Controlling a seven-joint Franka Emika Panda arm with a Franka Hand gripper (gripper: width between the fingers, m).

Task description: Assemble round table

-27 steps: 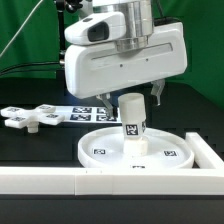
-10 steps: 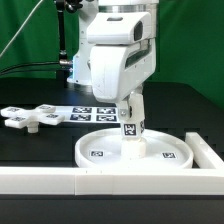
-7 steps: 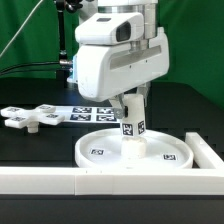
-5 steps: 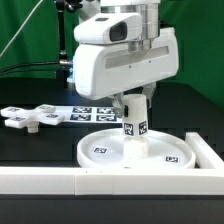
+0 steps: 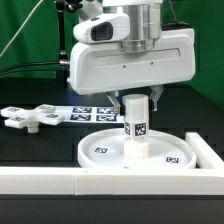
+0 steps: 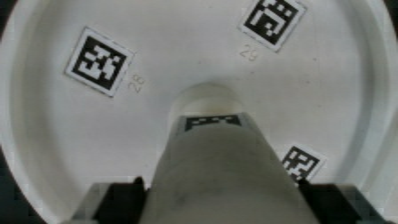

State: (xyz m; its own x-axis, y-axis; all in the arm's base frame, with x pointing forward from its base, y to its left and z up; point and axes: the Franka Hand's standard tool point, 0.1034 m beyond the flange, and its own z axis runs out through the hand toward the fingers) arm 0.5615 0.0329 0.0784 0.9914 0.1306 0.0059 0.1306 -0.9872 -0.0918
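Note:
The large round rimmed disc [image 5: 137, 151] lies on the black table near the front wall. The short cylindrical post [image 5: 135, 122] stands upright at the disc's centre, tags on its side. My gripper [image 5: 135, 101] comes straight down onto the post's top and is shut on it. In the wrist view the post [image 6: 222, 150] fills the space between the two black pads [image 6: 121, 197], over the disc [image 6: 178, 60]. The cross-shaped piece [image 5: 30, 117] stands on its short peg on the table at the exterior view's left, apart from the gripper.
The marker board [image 5: 95, 114] lies flat behind the disc. A long white border wall [image 5: 60, 182] runs along the front and turns back at the exterior view's right [image 5: 208, 152]. A green backdrop stands behind the table.
The gripper has turned about its vertical axis while holding the post, its broad face now towards the camera. The post has turned with it and stays upright on the disc's centre.

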